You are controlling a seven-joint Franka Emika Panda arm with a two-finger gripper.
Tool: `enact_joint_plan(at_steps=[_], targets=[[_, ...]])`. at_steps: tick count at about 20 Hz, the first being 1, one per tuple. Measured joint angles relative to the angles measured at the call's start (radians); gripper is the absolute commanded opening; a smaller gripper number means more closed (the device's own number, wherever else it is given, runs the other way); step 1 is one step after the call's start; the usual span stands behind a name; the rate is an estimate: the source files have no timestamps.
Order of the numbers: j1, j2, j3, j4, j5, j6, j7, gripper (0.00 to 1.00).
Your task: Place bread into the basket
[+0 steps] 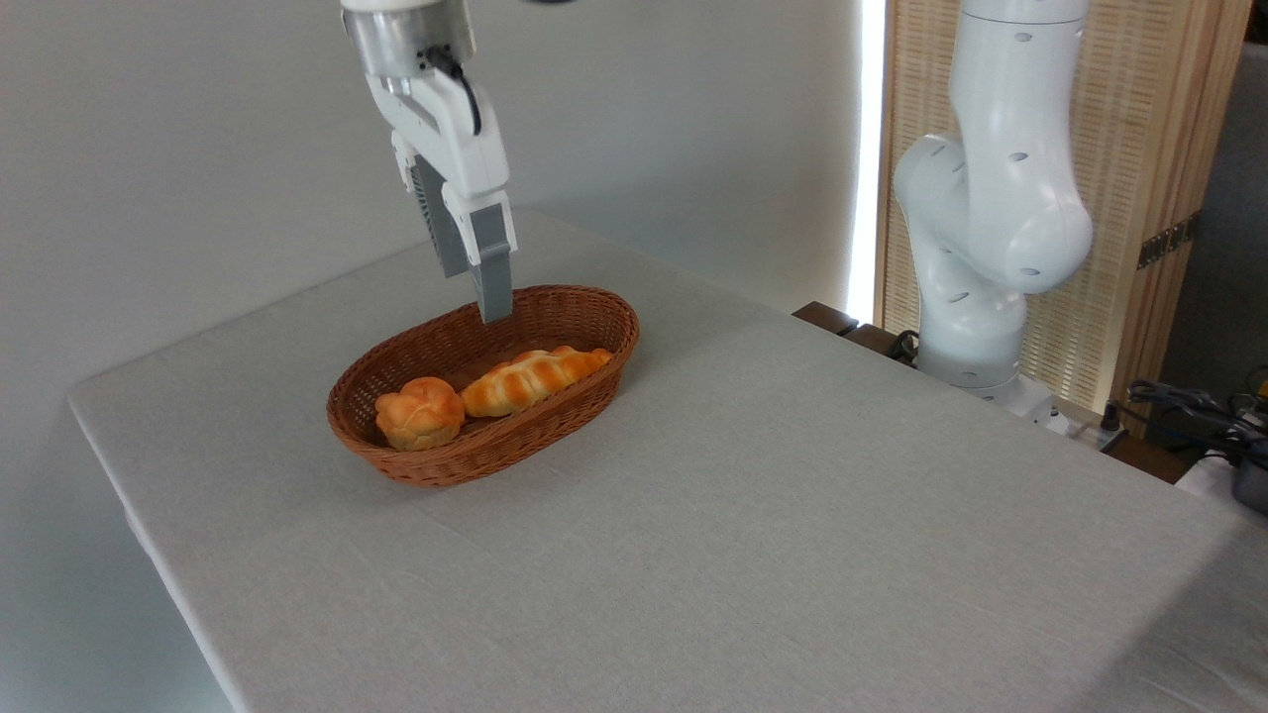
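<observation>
Pale grey cloth covers the whole tabletop (753,515), plain wall behind, and the oval reddish-brown woven wicker basket (584,396) sits toward the far left. Look inside: the long braided golden-orange loaf (535,379) lies on the basket floor, angled along its length, one pointed end near the right rim. Just beside it, at the near-left end, rests a small round knotted bun (419,413); whether the two touch is hard to say. The white arm's grey-fingered hand (480,287) hangs above the basket's back rim, clear of both breads and pinching nothing. Its fingers overlap from this angle, but they are spread wide apart. With the loaf lying low between the walls, the placing looks done.
</observation>
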Motion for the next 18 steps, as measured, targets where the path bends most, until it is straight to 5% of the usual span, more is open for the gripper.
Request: enact_joint_plan(at_steps=[3, 5, 10, 18], targets=[[0.032, 0.001, 0.093, 0.076, 0.002, -0.014, 0.059, 1.00], [0.111, 0.001, 0.099, 0.109, 0.002, -0.026, 0.071, 1.00], [0.326, 0.008, -0.059, 0.120, 0.002, -0.036, 0.078, 1.00], [0.346, 0.020, -0.159, 0.121, 0.069, -0.085, 0.083, 1.00]])
